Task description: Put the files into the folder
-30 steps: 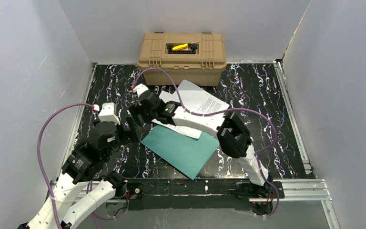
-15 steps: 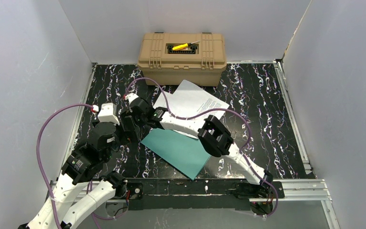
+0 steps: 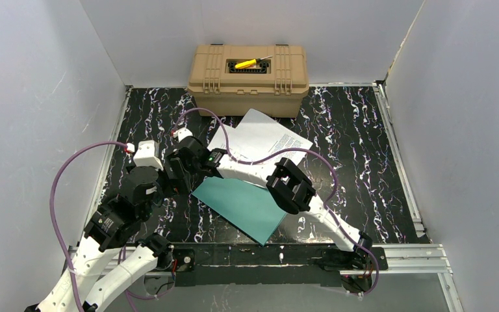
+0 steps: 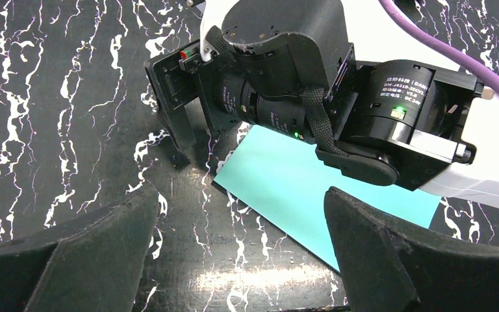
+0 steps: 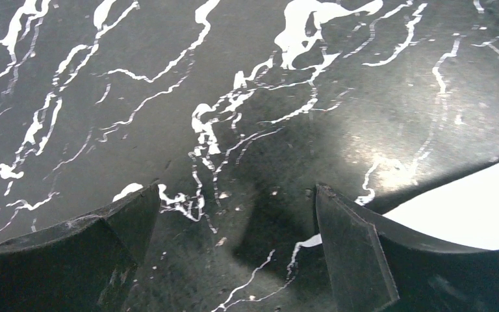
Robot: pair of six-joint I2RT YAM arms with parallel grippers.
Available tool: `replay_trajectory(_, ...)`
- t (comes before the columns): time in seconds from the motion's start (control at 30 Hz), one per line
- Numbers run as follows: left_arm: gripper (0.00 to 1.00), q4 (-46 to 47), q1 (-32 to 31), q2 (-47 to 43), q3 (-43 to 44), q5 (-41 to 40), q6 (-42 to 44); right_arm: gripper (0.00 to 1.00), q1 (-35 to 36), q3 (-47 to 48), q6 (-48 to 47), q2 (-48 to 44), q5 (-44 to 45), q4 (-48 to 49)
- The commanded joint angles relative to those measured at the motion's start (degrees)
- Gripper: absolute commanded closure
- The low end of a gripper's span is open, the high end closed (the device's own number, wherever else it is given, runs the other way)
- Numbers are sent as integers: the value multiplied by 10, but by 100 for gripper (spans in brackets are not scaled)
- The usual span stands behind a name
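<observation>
The teal folder [image 3: 247,207] lies shut and flat on the black marbled table, seen too in the left wrist view as the folder [image 4: 299,188]. The files [image 3: 263,138], white printed sheets, lie behind it, partly under my right arm, with their near edge at the folder's far edge. My right gripper [image 3: 177,174] hangs open over bare table just left of the folder's left corner. Open too, my left gripper [image 4: 239,195] is held high above the table, with nothing between its fingers [image 4: 390,260]. The right gripper [image 5: 234,192] holds nothing.
A tan case [image 3: 249,70] with a yellow tool on its lid stands at the back wall. White walls close in the left, right and back. Purple cables loop over both arms. A pale sheet edge [image 5: 474,208] shows right of the right fingers.
My right arm has lowered its gripper close to the table near the folder's left corner. The left arm has stayed put. Both grippers stayed open.
</observation>
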Motion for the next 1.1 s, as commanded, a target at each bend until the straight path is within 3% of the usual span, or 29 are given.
replay_trajectory(0.0, 2, -8, -2, -5, -3, -18, -3, 1, -4, -10, -9, -4, 70, -17)
replay_trajectory(0.23, 2, -9, -1, -4, -3, -21, -4, 1, -25, -32, -7, -7, 116, -54)
replay_trajectory(1.07, 2, -11, -2, 6, -3, -22, -5, 1, -167, -325, 12, -151, 161, 1)
